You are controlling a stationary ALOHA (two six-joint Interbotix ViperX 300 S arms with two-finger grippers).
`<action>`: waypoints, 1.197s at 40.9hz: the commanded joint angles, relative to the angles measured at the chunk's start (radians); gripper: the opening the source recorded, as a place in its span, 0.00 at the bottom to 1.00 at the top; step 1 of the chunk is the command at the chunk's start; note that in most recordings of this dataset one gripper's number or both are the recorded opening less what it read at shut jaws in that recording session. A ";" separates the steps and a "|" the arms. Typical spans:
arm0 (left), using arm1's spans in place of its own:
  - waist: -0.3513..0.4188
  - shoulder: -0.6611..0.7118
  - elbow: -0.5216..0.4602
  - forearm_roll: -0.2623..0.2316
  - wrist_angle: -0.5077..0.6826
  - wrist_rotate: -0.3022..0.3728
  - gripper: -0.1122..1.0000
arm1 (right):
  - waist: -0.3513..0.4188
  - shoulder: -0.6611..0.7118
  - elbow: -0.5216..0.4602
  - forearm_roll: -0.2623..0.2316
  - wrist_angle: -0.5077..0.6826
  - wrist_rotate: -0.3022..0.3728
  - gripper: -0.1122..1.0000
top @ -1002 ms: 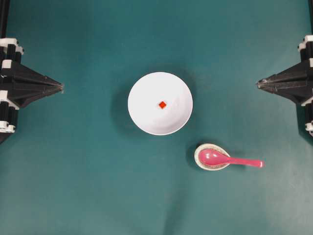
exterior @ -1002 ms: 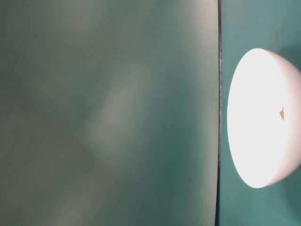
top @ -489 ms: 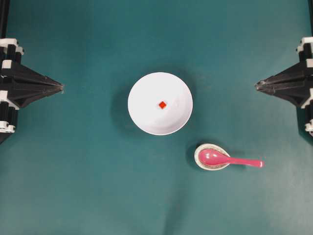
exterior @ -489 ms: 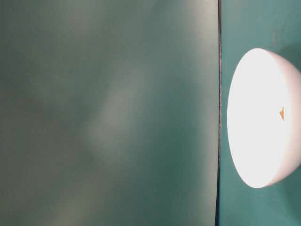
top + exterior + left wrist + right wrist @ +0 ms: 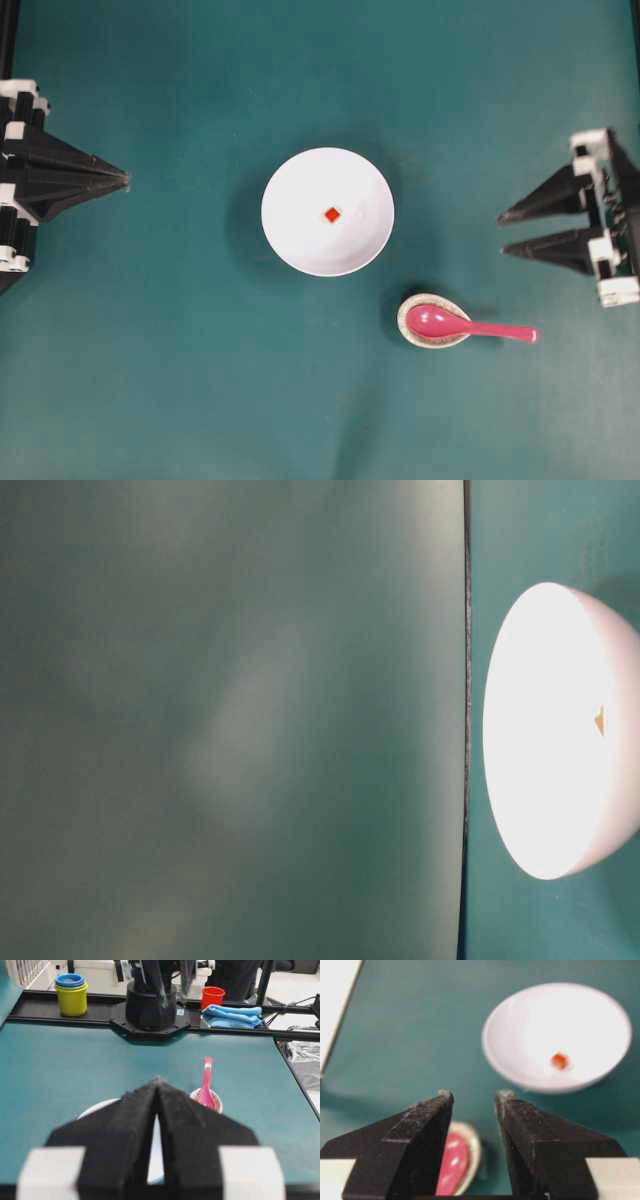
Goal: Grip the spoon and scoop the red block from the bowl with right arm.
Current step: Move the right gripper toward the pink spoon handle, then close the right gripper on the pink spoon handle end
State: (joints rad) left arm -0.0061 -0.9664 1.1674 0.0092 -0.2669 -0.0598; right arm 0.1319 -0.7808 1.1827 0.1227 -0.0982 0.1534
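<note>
- The right hand [image 5: 502, 233] is seen with its two fingers spread wide apart; nothing is held between them and nothing is touched.
- In the right wrist view, part of the spoon [image 5: 451, 1163] and the rim of the small speckled dish [image 5: 472, 1152] are seen just under the left finger [image 5: 422, 1125], with clear space between.
- The spoon [image 5: 466, 325] is laid with its scoop in the small speckled dish [image 5: 412, 312], and its handle is pointed toward the right edge of the table [image 5: 180, 380].
- The bowl [image 5: 327, 211] is placed near the middle of the table, well apart from both hands, and the red block [image 5: 332, 213] is lying inside it.
- The left hand [image 5: 126, 180] is kept closed to a point at the left side, and nothing is gripped by it.
- Compared with one second ago, the right hand has been opened from closed and turned a little toward the spoon; the bowl, block, spoon and left hand are unchanged.
- No readable writing is found on any object.
</note>
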 commanded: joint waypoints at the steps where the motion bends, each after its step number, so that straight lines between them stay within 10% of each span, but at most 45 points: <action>1: 0.000 0.009 -0.028 0.003 -0.011 0.002 0.10 | 0.046 0.054 0.006 0.041 -0.084 0.003 0.53; 12: -0.002 0.009 -0.028 0.003 -0.011 0.002 0.10 | 0.230 0.284 0.071 0.202 -0.468 0.003 0.53; 29: -0.002 0.012 -0.028 0.003 -0.018 0.000 0.10 | 0.534 0.543 0.137 0.583 -0.718 -0.003 0.53; 49: -0.002 0.014 -0.028 0.003 -0.015 -0.021 0.10 | 0.600 0.575 0.143 0.686 -0.669 -0.008 0.53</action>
State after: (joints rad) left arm -0.0061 -0.9603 1.1674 0.0092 -0.2746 -0.0798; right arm 0.7194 -0.2040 1.3422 0.8023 -0.7777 0.1457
